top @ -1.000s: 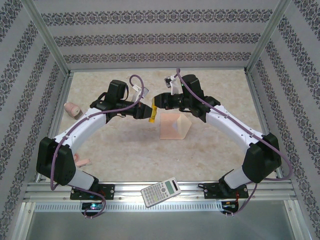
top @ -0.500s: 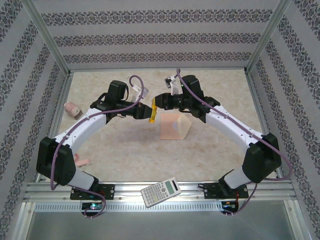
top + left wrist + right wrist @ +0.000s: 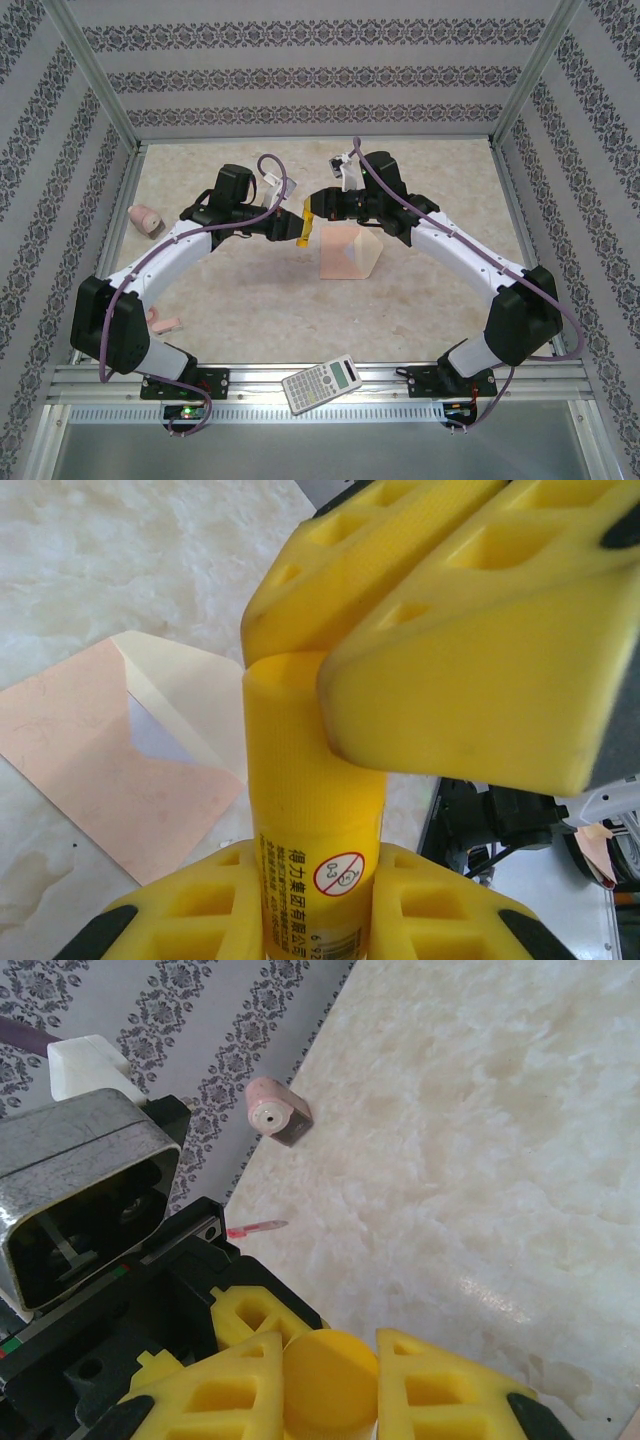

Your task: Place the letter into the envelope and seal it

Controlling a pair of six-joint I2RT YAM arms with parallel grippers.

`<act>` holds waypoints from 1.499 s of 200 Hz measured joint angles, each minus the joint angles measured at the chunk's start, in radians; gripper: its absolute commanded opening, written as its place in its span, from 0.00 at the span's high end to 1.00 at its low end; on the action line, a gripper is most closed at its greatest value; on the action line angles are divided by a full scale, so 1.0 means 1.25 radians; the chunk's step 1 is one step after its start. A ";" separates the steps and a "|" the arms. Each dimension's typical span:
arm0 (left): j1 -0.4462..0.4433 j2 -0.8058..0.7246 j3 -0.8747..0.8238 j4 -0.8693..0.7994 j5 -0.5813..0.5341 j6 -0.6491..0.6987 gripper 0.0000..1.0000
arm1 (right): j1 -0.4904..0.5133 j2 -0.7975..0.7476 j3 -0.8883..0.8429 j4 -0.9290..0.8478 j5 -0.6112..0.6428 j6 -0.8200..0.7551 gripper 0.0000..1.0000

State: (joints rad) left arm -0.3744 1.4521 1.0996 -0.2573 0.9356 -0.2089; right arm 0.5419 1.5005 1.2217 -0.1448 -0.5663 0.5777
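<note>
Both clenched, from above: saw left gripper (image 3: 292,223) and right gripper (image 3: 317,206) meeting on one yellow glue stick (image 3: 305,233) above the table (image 3: 230,295). Found the envelope (image 3: 338,255) flat just right of them and nearer, long axis near-to-far, open flap (image 3: 368,250) pointing right. From left wrist: saw left gripper (image 3: 320,920) grasping the tube's body, right gripper (image 3: 310,665) closed on its top, envelope (image 3: 95,770) below at left. From right wrist: saw fingers (image 3: 445,1390) pinching the round cap (image 3: 330,1375).
</note>
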 measured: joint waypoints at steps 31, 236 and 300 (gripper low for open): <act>-0.003 -0.006 -0.015 0.023 -0.004 0.000 1.00 | -0.003 0.000 0.000 -0.001 -0.004 0.009 0.92; -0.016 -0.013 -0.057 0.056 -0.015 0.042 1.00 | -0.081 0.000 0.060 -0.061 -0.019 0.021 0.93; -0.024 -0.003 -0.099 -0.023 -0.013 0.042 1.00 | -0.147 0.000 0.112 -0.005 0.058 0.022 0.60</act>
State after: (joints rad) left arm -0.4046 1.4487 0.9760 -0.2855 0.9195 -0.1566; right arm 0.3584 1.5005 1.3621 -0.1509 -0.4934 0.6052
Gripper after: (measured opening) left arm 0.214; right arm 0.223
